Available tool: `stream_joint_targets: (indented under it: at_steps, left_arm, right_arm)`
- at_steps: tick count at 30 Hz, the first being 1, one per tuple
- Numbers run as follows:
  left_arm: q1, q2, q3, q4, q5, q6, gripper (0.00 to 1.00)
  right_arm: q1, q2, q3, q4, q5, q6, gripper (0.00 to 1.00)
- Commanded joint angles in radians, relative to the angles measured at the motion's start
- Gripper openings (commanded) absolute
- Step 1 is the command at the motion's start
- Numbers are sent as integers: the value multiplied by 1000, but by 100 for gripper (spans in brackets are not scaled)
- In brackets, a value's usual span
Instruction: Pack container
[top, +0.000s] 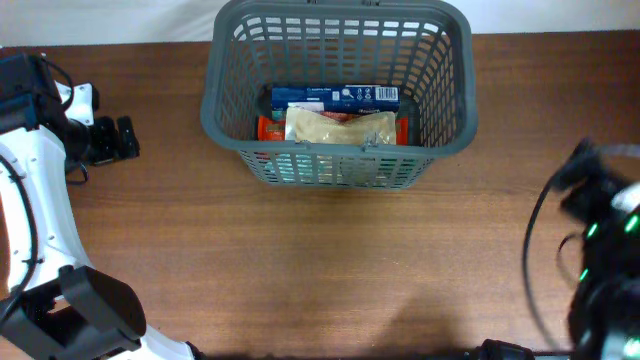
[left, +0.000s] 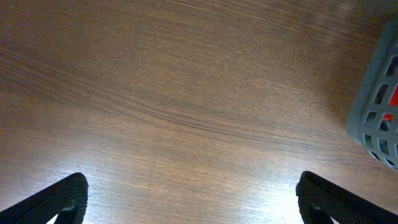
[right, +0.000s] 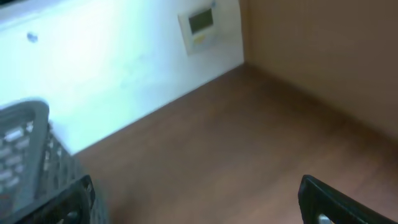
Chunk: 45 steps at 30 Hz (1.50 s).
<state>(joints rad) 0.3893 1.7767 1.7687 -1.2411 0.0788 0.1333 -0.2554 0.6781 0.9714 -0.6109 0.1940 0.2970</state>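
The dark grey slotted basket (top: 225, 110) stands at the far middle of the table. Inside lie a blue box (top: 335, 97), a beige bag (top: 340, 126) and a red item (top: 268, 127). My left gripper (top: 118, 139) is open and empty at the far left, apart from the basket; its wrist view shows both fingers (left: 189, 199) wide over bare wood and the basket's corner (left: 376, 118) at the right edge. My right gripper (right: 199, 199) is open and empty; its arm (top: 605, 230) is at the right edge. The basket's rim (right: 25, 143) shows at the left of the right wrist view.
A white wall with a small panel (right: 200, 26) stands beyond the table's far edge. The brown wooden table (top: 330, 270) stretches in front of the basket. My left arm's white links (top: 40, 230) lie along the left edge.
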Motion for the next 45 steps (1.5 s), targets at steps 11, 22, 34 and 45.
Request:
stream_joint_targets:
  at_steps: [11, 22, 34, 45]
  left_arm:
    - [5, -18, -5, -1, 11, -9, 99]
    - [5, -18, -5, -1, 11, -9, 99]
    - [5, -18, -5, -1, 11, -9, 99]
    - [5, -18, -5, -1, 11, -9, 99]
  right_arm:
    - [182, -553, -549, 10, -31, 292, 99]
    - [246, -675, -800, 113, -24, 313, 99]
    - [262, -675, -834, 119, -3, 257, 99]
    - [262, -675, -834, 119, -3, 257, 99]
